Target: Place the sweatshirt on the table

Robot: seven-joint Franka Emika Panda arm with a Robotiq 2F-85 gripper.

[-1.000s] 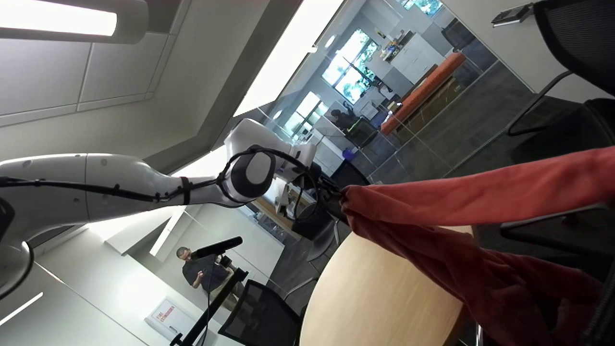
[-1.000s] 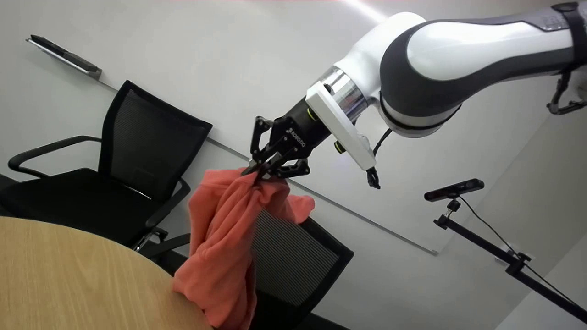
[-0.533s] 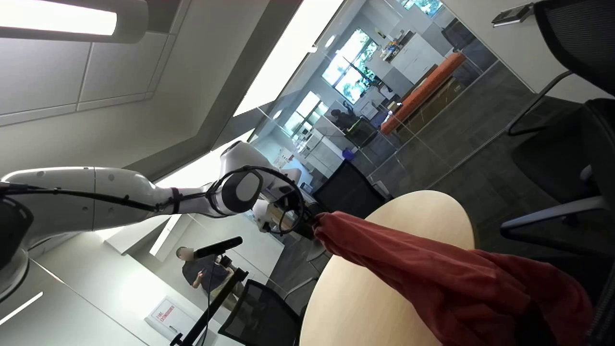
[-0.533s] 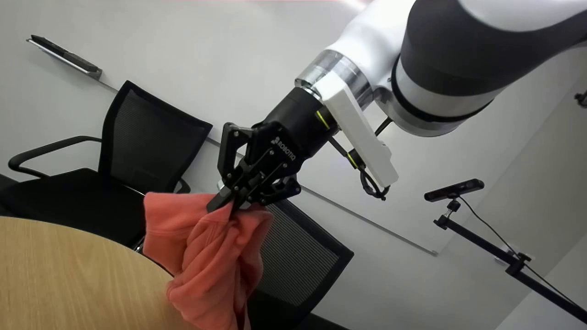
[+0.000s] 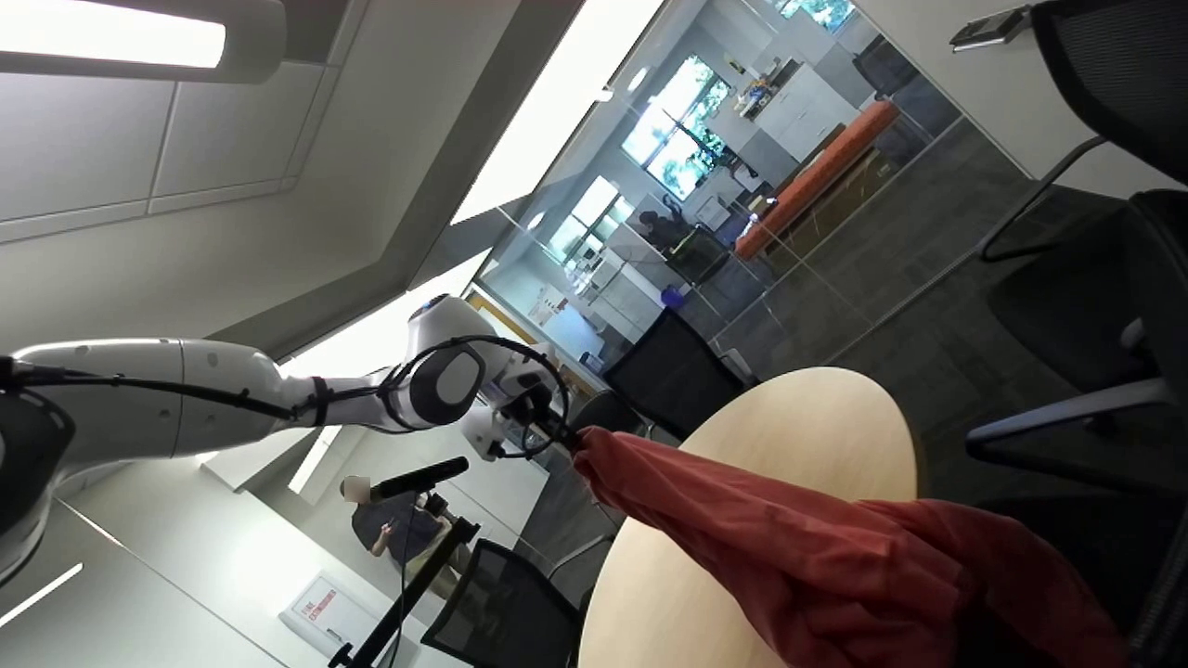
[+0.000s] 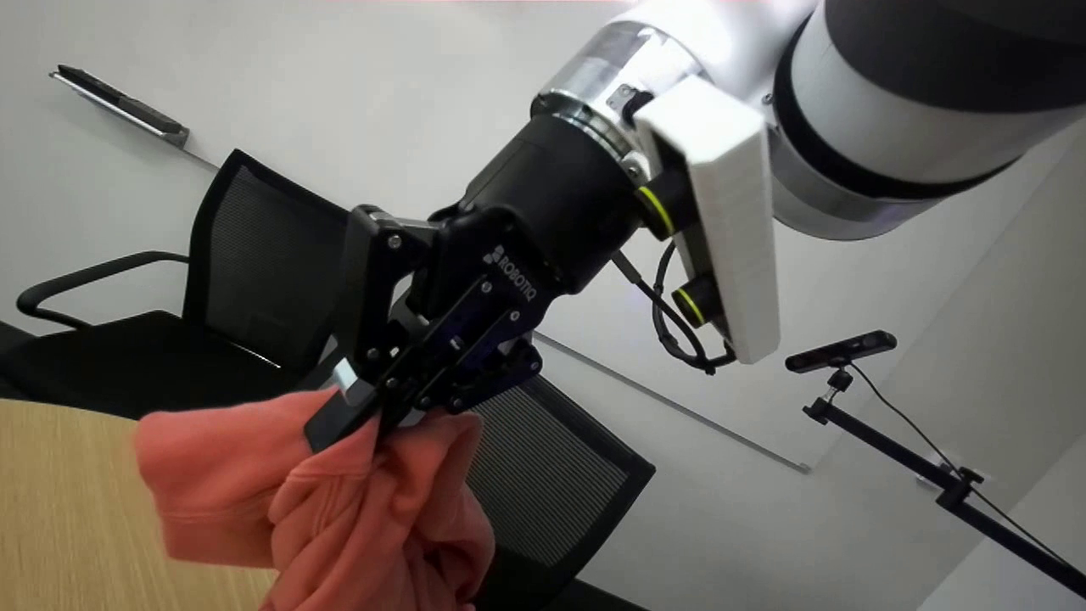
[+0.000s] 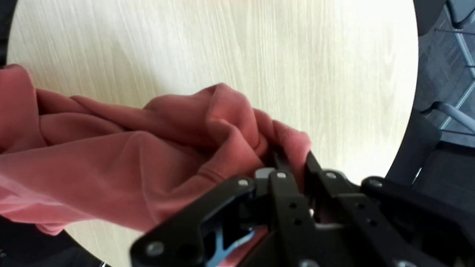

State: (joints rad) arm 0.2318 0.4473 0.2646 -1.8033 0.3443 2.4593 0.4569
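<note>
"What colour is the sweatshirt [image 5: 817,557] in an exterior view?"

"Deep red there, dusty pink in the wrist view."

"And the tabletop [image 7: 289,55]?"

"Pale wood tone, streaked with fine grain."

"The end effector [image 7: 295,159] reads black to me."

"Black, yes, with white lettering [image 6: 513,276] in an exterior view. The arm [image 6: 891,119] is white and dark grey."

"I see yellow-green rings [image 6: 656,212] too."

"They're on black fittings [image 6: 677,199]. The chairs [image 6: 263,255] are mostly black in both exterior views, their backs finely meshed."

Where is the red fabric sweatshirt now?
In the wrist view, the red fabric sweatshirt spans from the left edge to the black two-fingered pincer gripping it right of centre, mostly over the round pale wooden table.
</note>
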